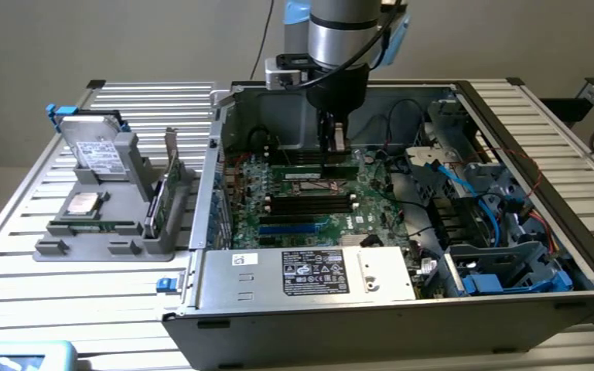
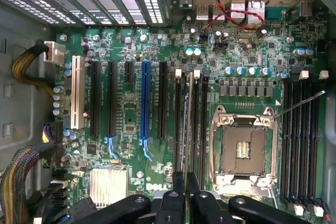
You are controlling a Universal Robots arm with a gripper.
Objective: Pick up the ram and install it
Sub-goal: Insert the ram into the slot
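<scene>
1. Right, starting at the exterior view's left: the grey tray (image 1: pixel 49 251) sits on the slatted table (image 1: pixel 70 309). It carries a hard drive (image 1: pixel 96 154), a silver processor chip (image 1: pixel 80 205) and a tall green card with a metal bracket (image 1: pixel 168 182) standing upright.
2. Moving right, there's the open computer case (image 1: pixel 276 325), with its labelled power supply box (image 1: pixel 308 274) along the near edge.
3. Centre frame, that's me: my gripper (image 1: pixel 333 143) reaches down into the case, over the far part of the motherboard (image 1: pixel 308 201).
4. My jaws are pinched together on the ram (image 1: pixel 308 158), a narrow green stick lying level under my fingers (image 1: pixel 333 133).
5. From the wrist camera, the ram (image 2: pixel 186 129) shows edge-on ahead of my gripper (image 2: pixel 186 177). It runs along the black memory slots (image 2: pixel 202 129) beside the open processor socket (image 2: pixel 244 148).
6. Whether its lower edge touches a slot, I cannot tell.
7. Far right in the exterior view: blue cables (image 1: pixel 452 182) and a drive cage (image 1: pixel 503 270).
</scene>
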